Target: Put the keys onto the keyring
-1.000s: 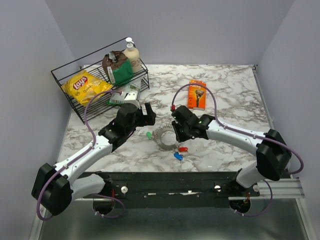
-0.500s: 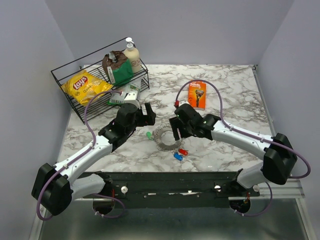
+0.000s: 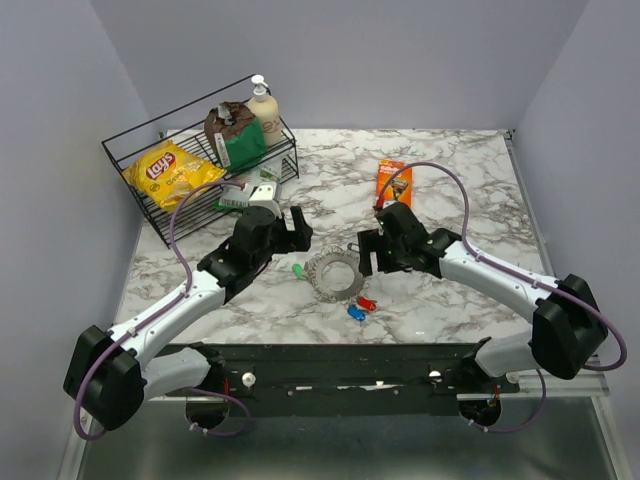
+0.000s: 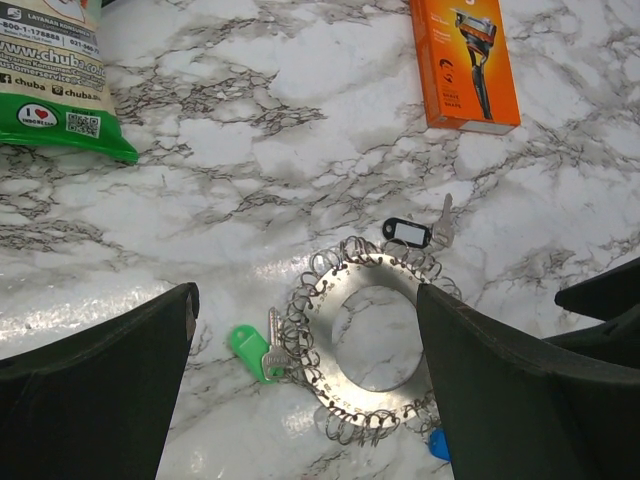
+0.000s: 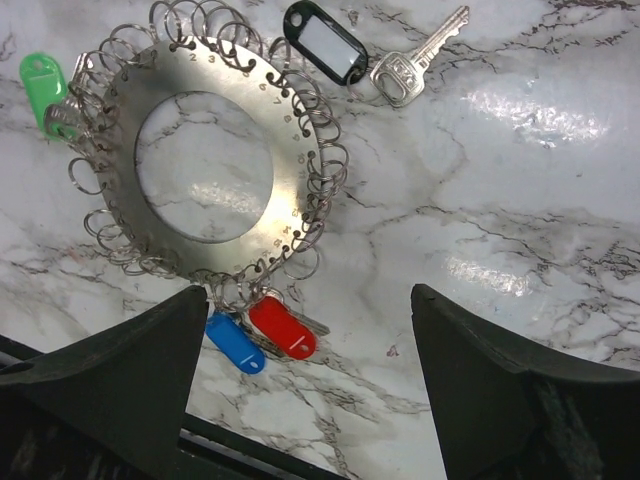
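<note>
The keyring [image 3: 335,272] [image 4: 325,335] [image 5: 295,170], a flat silver disc rimmed with small wire loops, lies on the marble between both arms. A green-capped key [image 3: 298,269] [image 4: 250,350] [image 5: 40,80] sits at its left rim. Red [image 3: 367,300] [image 5: 282,327] and blue [image 3: 354,312] [image 5: 235,345] keys hang from loops at its near rim. A black-tagged key [image 4: 407,232] [image 5: 322,42] touches the far rim; whether it is hooked on I cannot tell. My left gripper [image 3: 294,228] [image 4: 305,295] hovers open just left of the ring. My right gripper [image 3: 368,252] [image 5: 308,295] is open and empty, just right of it.
A wire basket [image 3: 130,165] with a chips bag, a green packet [image 4: 50,80] and a bottle stands at the back left. An orange razor box [image 3: 392,182] [image 4: 465,60] lies behind the right gripper. The black base rail [image 3: 330,360] runs along the near edge.
My right gripper has opened and drawn back to the right, off the keyring. The ring shifted slightly. The left arm has not moved.
</note>
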Robot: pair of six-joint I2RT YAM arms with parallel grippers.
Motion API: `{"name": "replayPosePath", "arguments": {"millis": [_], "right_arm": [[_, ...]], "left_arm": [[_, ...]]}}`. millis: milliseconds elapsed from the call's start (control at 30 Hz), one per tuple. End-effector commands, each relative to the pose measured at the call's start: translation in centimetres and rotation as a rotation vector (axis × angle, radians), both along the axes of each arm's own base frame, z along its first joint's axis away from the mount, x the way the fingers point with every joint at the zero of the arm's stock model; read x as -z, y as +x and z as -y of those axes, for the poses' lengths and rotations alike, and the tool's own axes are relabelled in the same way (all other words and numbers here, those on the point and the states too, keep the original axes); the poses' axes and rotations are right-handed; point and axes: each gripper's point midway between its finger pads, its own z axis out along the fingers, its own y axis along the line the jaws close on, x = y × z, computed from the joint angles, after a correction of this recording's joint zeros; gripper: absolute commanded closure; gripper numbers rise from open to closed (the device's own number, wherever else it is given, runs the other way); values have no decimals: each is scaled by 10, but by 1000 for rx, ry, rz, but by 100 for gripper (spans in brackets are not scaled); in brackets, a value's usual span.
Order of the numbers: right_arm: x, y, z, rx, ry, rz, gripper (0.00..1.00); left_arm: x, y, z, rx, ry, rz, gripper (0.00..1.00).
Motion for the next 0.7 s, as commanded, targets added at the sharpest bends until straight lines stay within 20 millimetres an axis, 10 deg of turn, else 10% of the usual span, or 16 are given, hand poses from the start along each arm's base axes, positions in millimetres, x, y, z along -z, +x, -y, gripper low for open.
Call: {"name": "replayPosePath", "arguments": {"millis": [0,667], "right_arm": [[-5,-7,-13,-43,117,-34,9],[8,-12,-16,-68,129,-92,11]], "left_arm": [[3,-2,9,58,0,-14,1],[18,1,36,164,-7,-82,1]]}}
